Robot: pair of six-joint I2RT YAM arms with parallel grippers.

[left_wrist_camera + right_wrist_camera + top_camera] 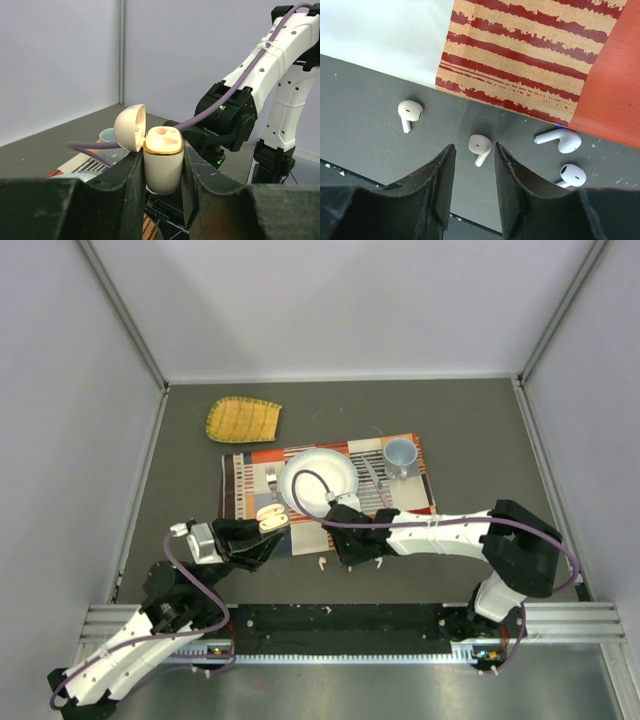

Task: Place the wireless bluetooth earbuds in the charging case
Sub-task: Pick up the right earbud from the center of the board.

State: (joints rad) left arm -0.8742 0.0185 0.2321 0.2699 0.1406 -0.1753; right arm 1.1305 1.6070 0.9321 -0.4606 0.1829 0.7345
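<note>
L gripper point(162, 159) clamps open charging case point(163, 172); earbuds point(480, 145) on table point(365, 150).

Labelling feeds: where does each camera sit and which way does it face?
Top external: above, behind; looks down on grey table; both arms show.
Left wrist: faces right arm past left hand clamping open cream plastic charging case.
Right wrist: looks down past right hand at white plastic earbuds.
Shared: case, in top and left wrist.
</note>
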